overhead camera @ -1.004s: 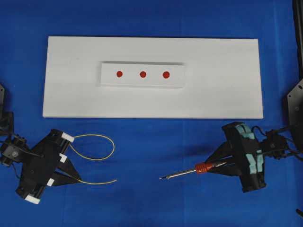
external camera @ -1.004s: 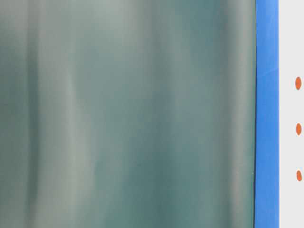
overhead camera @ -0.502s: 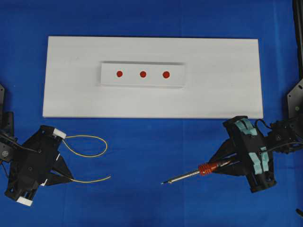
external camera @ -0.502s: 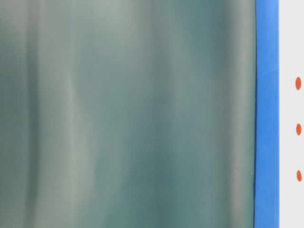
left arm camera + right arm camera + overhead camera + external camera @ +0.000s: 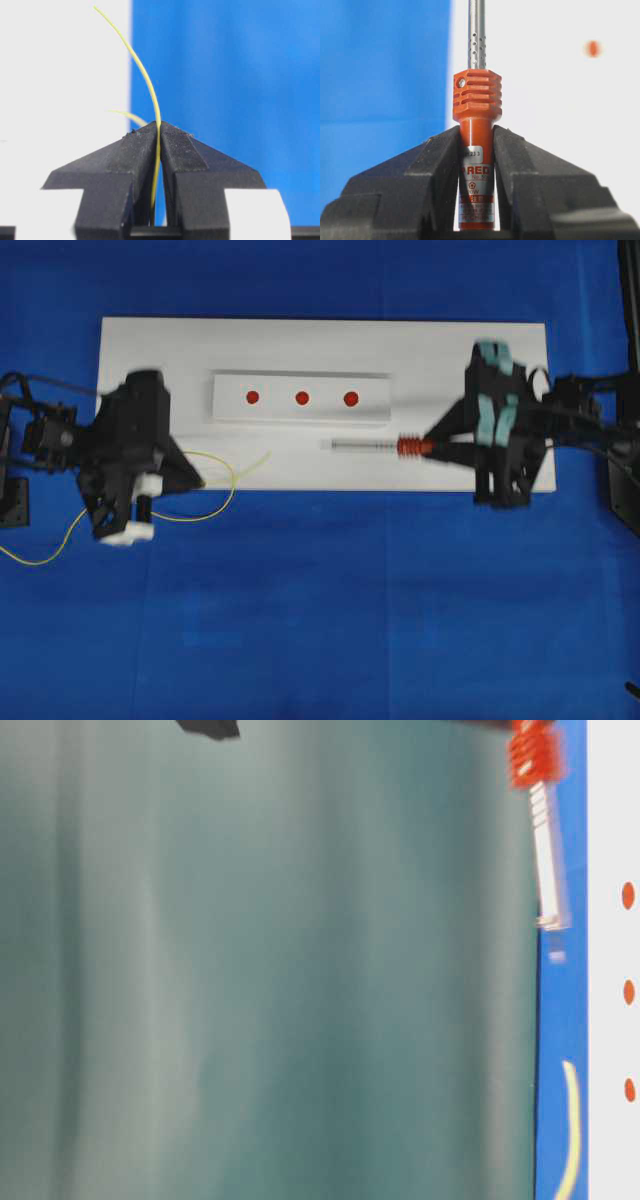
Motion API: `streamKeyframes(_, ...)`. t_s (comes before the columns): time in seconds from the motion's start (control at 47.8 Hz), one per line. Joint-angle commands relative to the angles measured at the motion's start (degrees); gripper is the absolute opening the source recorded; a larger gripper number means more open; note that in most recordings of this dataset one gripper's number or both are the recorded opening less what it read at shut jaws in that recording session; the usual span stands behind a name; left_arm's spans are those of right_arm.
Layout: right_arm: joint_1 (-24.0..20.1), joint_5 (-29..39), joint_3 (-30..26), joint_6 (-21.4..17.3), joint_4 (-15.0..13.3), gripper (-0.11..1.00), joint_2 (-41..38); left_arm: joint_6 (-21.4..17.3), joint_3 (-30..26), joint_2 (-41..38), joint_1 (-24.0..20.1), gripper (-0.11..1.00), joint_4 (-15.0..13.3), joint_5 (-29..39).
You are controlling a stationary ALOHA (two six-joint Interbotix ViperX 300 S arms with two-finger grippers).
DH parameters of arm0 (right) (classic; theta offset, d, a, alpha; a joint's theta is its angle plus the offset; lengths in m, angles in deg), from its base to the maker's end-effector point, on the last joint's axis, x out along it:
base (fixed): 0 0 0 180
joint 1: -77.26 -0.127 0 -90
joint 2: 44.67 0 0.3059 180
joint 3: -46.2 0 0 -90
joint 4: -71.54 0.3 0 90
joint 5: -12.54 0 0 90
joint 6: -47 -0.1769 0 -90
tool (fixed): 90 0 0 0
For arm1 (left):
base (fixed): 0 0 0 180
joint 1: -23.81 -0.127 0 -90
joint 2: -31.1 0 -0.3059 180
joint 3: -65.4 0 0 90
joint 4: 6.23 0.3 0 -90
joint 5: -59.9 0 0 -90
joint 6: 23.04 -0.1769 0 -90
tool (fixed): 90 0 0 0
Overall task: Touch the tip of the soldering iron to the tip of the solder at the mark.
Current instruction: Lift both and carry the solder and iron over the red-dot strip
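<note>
- The right gripper (image 5: 476, 150) clamps the iron (image 5: 385, 446) by its ribbed red handle, a rigid, firm hold; the shaft lies over the board (image 5: 500, 350), just below the strip (image 5: 230, 405) with three red marks.
- The left gripper (image 5: 159, 135) pinches the solder (image 5: 145, 85), a thin, limp, light wire likely to sway; its free end reaches toward the strip's lower left.

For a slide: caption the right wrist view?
Right gripper clamps soldering iron handle, shaft pointing over white board.
</note>
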Motion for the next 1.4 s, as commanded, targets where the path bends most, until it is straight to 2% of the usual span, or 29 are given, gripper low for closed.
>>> streamKeyframes(0.0,4.5,-0.2,-2.1,0.2,-1.1,0.06,0.8,-0.3,-1.8,0.4,-3.8,0.01,0.2,0.2)
streamKeyframes(0.125,9.1,-0.1,-2.9,0.2,-2.5,0.06,0.9,-0.4,-2.5,0.0,-7.4,0.01,0.3,0.1)
streamKeyframes(0.209,10.2,0.0,-3.1,0.2,-2.9,0.06,0.8,-0.2,-2.9,-0.3,-9.0,0.01,0.3,0.2)
streamKeyframes(0.502,10.3,2.5,-3.9,-0.3,-2.9,0.06,0.8,0.9,-3.0,-0.4,-9.6,0.01,0.3,2.9)
streamKeyframes(0.774,9.9,4.6,-5.5,-0.3,-2.9,0.06,-0.4,4.1,-4.3,-2.2,-10.4,0.01,0.3,7.0)
streamKeyframes(1.046,9.6,4.7,-6.6,-0.2,-2.9,0.06,-1.8,5.5,-5.8,-8.0,-10.6,0.01,0.3,7.7)
streamKeyframes(1.38,9.2,4.9,-6.5,-0.2,-2.9,0.06,-1.9,6.5,-4.7,-8.6,-10.9,0.01,0.3,7.7)
